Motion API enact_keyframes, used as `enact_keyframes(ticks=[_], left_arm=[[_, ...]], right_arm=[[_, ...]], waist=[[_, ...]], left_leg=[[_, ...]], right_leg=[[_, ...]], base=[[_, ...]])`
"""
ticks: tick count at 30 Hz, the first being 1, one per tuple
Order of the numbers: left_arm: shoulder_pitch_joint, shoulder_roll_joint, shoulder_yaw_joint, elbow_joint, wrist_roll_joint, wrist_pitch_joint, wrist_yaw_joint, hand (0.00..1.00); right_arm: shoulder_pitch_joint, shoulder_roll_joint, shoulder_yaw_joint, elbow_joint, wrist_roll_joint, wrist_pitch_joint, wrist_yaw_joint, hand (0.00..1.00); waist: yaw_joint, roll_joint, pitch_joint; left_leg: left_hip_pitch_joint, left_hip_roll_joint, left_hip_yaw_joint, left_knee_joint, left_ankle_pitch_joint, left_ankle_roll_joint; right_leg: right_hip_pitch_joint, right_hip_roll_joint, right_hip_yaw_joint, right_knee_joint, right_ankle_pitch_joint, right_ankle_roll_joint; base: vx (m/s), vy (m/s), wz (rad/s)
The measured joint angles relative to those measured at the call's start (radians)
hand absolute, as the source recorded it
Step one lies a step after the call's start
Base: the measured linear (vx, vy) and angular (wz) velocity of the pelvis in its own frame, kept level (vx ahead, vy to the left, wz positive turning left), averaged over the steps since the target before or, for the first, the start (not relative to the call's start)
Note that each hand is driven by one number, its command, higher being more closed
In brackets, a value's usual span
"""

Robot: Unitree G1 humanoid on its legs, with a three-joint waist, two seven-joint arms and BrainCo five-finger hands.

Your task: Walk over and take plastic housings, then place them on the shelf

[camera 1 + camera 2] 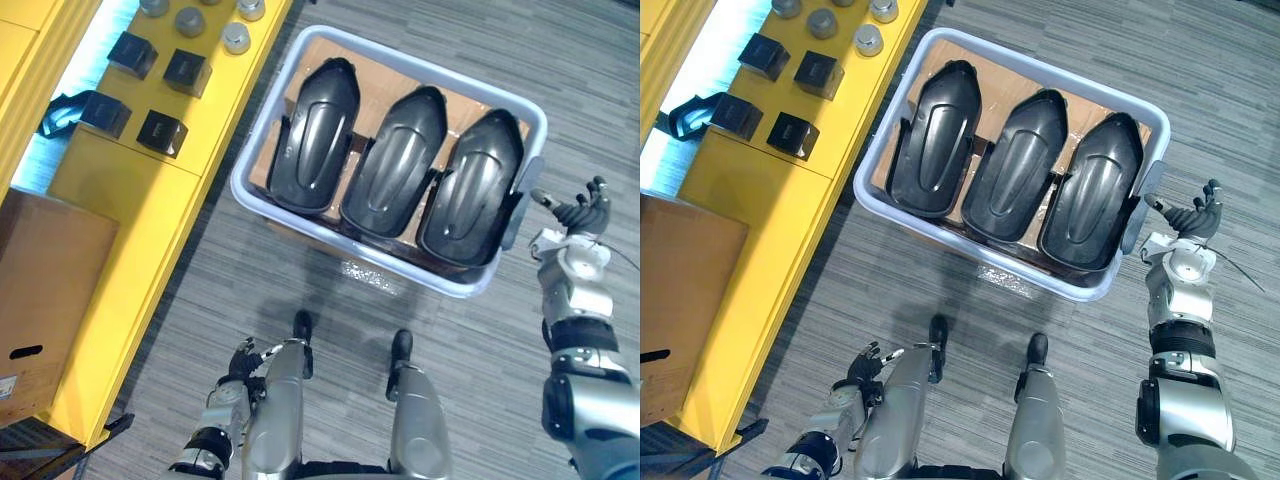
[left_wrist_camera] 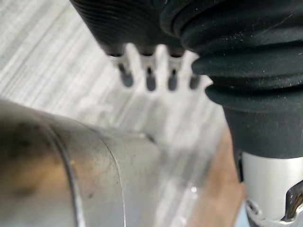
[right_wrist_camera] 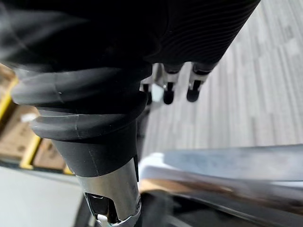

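Three black plastic housings lie side by side in a pale tub (image 1: 243,190) on a cardboard box: left (image 1: 315,135), middle (image 1: 398,160), right (image 1: 475,185). My right hand (image 1: 583,212) is raised just beside the tub's right end, open, its fingers (image 3: 168,92) relaxed and holding nothing. I cannot tell whether it touches the tub's edge. My left hand (image 1: 243,360) hangs low by my left side, away from the tub, open with straight fingers (image 2: 150,78) over bare carpet.
A yellow shelf (image 1: 130,200) runs along the left, carrying black blocks (image 1: 187,72) and silver cylinders (image 1: 236,38). A brown cardboard box (image 1: 45,290) stands at its near end. Grey carpet surrounds the tub.
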Motion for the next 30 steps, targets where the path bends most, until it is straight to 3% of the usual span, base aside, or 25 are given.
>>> enact_keyframes(ticks=[10, 14, 15, 20, 30], left_arm=[[-0.001, -0.01, 0.001, 0.02, -0.042, -0.026, -0.013, 0.0], [-0.001, -0.016, -0.004, 0.021, -0.072, -0.032, -0.017, 0.0], [-0.001, -0.02, -0.004, 0.021, -0.072, -0.033, -0.017, 0.0], [-0.001, -0.031, -0.01, 0.021, -0.08, -0.037, -0.016, 0.0], [-0.001, -0.039, -0.014, 0.032, -0.118, -0.039, -0.01, 0.0]], right_arm=[[-0.004, 0.001, 0.05, 0.001, -0.08, 0.101, 0.055, 0.0], [-0.036, 0.004, 0.065, 0.024, -0.122, 0.105, 0.081, 0.0], [-0.051, 0.003, 0.068, 0.026, -0.139, 0.112, 0.085, 1.0], [-0.106, -0.035, 0.097, 0.041, -0.209, 0.165, 0.079, 1.0], [-0.164, -0.085, 0.167, 0.155, -0.373, 0.324, 0.058, 1.0]], waist=[[-0.001, 0.002, 0.0], [0.003, 0.011, 0.005], [0.003, 0.021, 0.01], [0.005, 0.051, 0.009], [0.019, 0.058, 0.006]], left_leg=[[0.001, -0.001, 0.006, -0.008, 0.01, 0.0], [0.0, -0.005, 0.009, -0.009, 0.01, 0.0], [-0.002, -0.005, 0.008, -0.009, 0.01, 0.0], [-0.031, -0.006, 0.0, -0.008, 0.018, -0.003], [-0.016, -0.005, -0.026, -0.049, 0.056, -0.018]], right_leg=[[-0.011, -0.002, 0.001, 0.005, 0.0, -0.001], [-0.026, -0.009, 0.0, 0.027, -0.007, -0.011], [-0.028, -0.01, -0.002, 0.032, -0.008, -0.012], [-0.067, -0.012, -0.007, 0.062, -0.016, -0.011], [-0.068, -0.013, -0.035, 0.09, -0.035, -0.024]], base=[[0.03, -0.006, 0.0], [0.0, 0.001, -0.02], [0.0, 0.0, 0.0], [-0.02, -0.006, 0.04], [0.01, -0.042, 0.08]])
